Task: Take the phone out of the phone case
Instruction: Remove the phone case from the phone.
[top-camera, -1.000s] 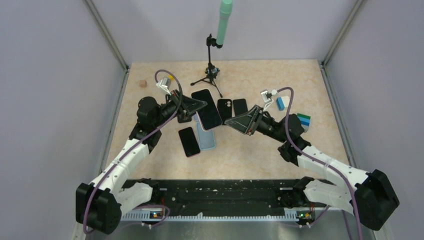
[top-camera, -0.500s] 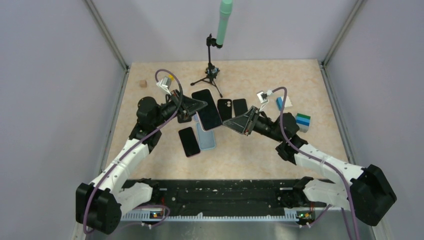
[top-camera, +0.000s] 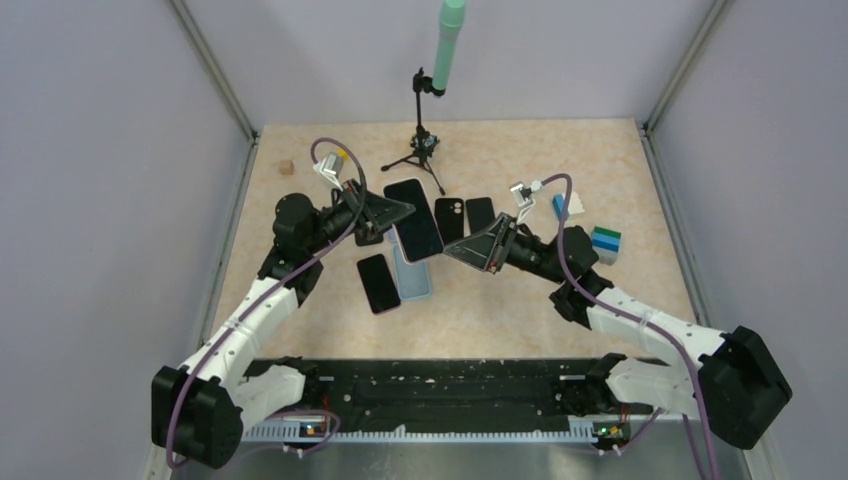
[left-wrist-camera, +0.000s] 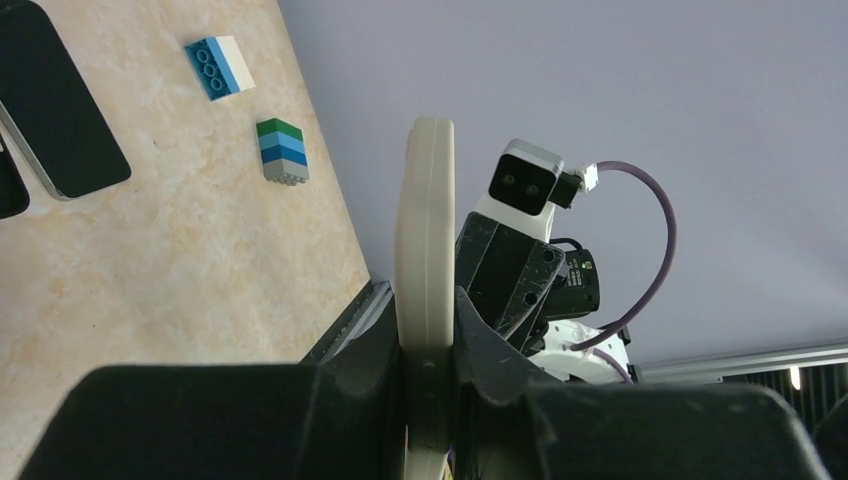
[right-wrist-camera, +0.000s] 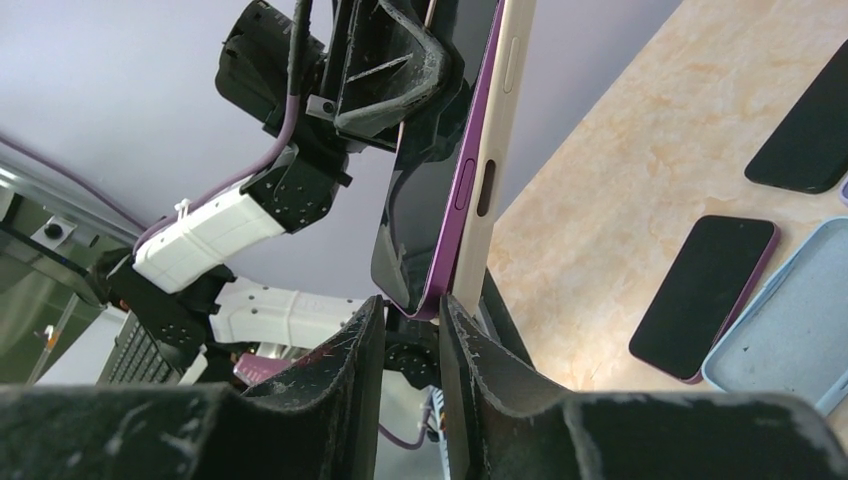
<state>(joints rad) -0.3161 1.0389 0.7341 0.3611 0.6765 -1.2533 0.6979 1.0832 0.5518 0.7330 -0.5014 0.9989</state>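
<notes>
The left end effector (left-wrist-camera: 428, 350) is narrowed onto the edge of the cream phone case (left-wrist-camera: 424, 220), held up above the counter (top-camera: 480, 305). The right end effector (right-wrist-camera: 412, 308) is part open at the lower corner of the purple phone (right-wrist-camera: 440, 200), which lies against that case. On the counter are three loose phones (top-camera: 378, 283), one empty light-blue case (top-camera: 416, 278) and two brick stacks (top-camera: 605, 240).

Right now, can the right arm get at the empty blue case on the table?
Probably not yet: the right gripper is part open at the phone, which the left gripper holds up by its cream case. The blue case lies near, uncovered.
</notes>
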